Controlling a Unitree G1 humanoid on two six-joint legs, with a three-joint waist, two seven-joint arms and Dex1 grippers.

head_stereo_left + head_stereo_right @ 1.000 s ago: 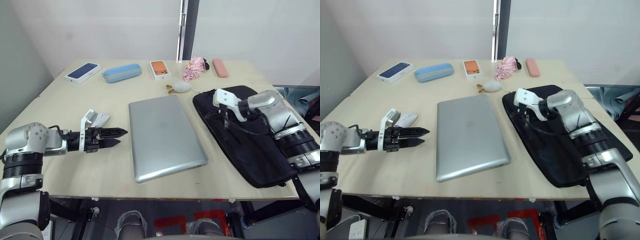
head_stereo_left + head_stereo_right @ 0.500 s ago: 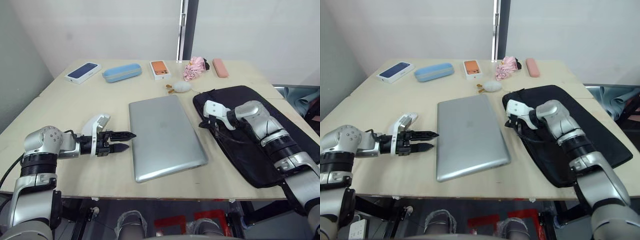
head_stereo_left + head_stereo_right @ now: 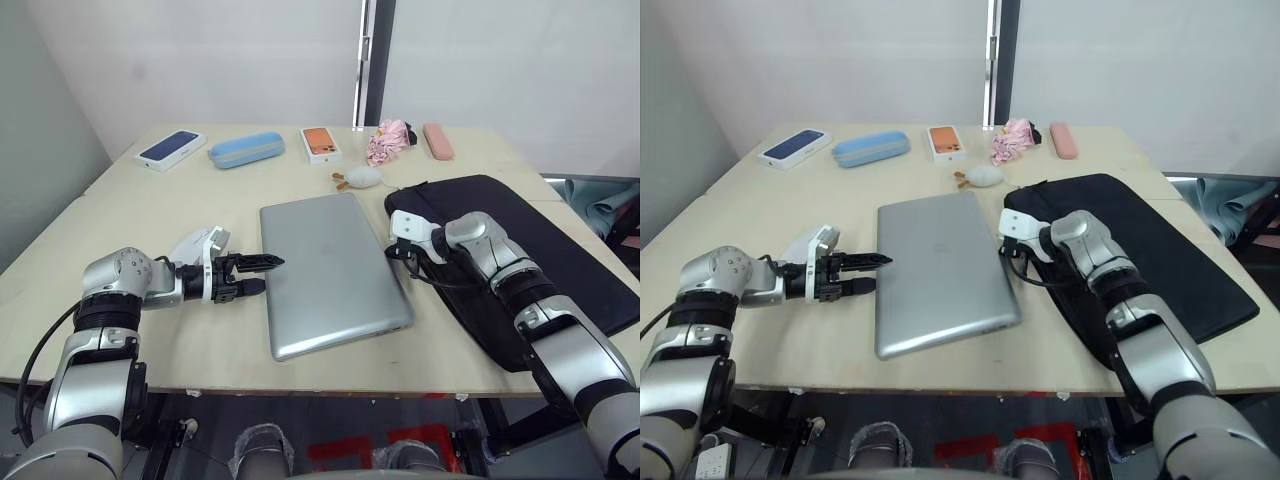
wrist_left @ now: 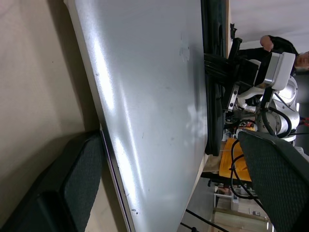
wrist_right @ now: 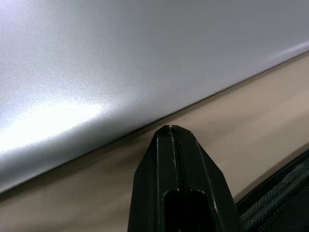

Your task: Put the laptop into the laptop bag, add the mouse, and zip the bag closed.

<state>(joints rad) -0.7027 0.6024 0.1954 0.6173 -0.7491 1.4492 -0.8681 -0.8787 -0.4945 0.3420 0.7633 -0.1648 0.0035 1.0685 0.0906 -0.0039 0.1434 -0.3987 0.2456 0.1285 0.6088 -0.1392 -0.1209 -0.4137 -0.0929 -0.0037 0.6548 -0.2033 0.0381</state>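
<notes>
Tabletop: left end effector (image 3: 262, 274) parted astride laptop (image 3: 330, 270) edge.

The laptop (image 3: 330, 270) at centre frame is smooth brushed metal with a soft sheen. Right of it the laptop bag (image 3: 560, 250) is matt black woven cloth. The surface (image 3: 160, 210) is pale wood — matt, lightly grained.

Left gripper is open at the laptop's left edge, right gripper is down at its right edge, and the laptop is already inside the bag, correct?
Not quite. The laptop lies on the table, beside the bag, not inside it; the left eye view shows this. The left gripper and right gripper are as you said.
</notes>
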